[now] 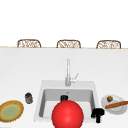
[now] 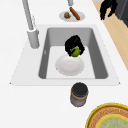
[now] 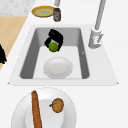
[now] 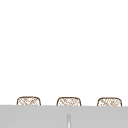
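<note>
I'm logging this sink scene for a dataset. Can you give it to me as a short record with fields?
Left hand: black left hand over the sink, fingers curled round a small green round fruit
Below it: white round plate in the grey sink basin
Right hand: black right hand at the sink's front right corner
Counter: dark lidded jar

black hand [image 2: 73, 43], green fruit [image 2: 75, 51], white plate [image 2: 69, 65], grey sink [image 2: 100, 60]
</note>
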### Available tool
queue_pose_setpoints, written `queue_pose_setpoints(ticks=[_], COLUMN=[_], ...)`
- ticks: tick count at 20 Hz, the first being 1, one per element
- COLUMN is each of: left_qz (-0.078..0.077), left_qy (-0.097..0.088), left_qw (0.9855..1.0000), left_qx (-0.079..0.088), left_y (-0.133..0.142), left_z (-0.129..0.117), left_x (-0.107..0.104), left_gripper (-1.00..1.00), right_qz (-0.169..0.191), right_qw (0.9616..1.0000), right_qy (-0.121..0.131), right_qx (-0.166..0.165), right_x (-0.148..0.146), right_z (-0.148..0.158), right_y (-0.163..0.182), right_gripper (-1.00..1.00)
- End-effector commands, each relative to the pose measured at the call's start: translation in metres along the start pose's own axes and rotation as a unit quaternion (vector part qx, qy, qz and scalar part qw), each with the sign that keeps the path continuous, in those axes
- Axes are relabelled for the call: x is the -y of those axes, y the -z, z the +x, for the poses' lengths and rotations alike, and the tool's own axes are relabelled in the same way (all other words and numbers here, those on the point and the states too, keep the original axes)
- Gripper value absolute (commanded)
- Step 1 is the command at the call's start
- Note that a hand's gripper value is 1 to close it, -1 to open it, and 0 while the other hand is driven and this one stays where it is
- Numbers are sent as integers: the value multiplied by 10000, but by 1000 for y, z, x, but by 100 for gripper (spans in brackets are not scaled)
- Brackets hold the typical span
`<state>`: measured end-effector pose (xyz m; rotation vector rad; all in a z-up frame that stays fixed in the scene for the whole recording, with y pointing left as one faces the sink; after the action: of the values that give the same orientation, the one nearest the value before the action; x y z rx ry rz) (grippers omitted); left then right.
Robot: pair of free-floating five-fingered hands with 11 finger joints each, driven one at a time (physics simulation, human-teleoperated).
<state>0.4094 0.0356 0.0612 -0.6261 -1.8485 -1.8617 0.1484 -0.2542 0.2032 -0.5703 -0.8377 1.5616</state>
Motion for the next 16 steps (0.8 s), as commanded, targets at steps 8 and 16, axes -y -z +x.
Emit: queue_pose_setpoints(ticks=[8,16], left_qz=[279,386], left_qy=[-146,-215], left_qw=[9994,9987], left_qx=[-173,-250], left_y=[-45,-73], left_z=[66,97], left_x=[-48,-89], left_gripper=[100,100], right_qz=[0,0], right_qw=[10000,10000], right_qy=[0,0], right_qx=[0,0], right_x=[0,0], right_z=[0,0], right_y=[0,0], right_gripper=[0,0])
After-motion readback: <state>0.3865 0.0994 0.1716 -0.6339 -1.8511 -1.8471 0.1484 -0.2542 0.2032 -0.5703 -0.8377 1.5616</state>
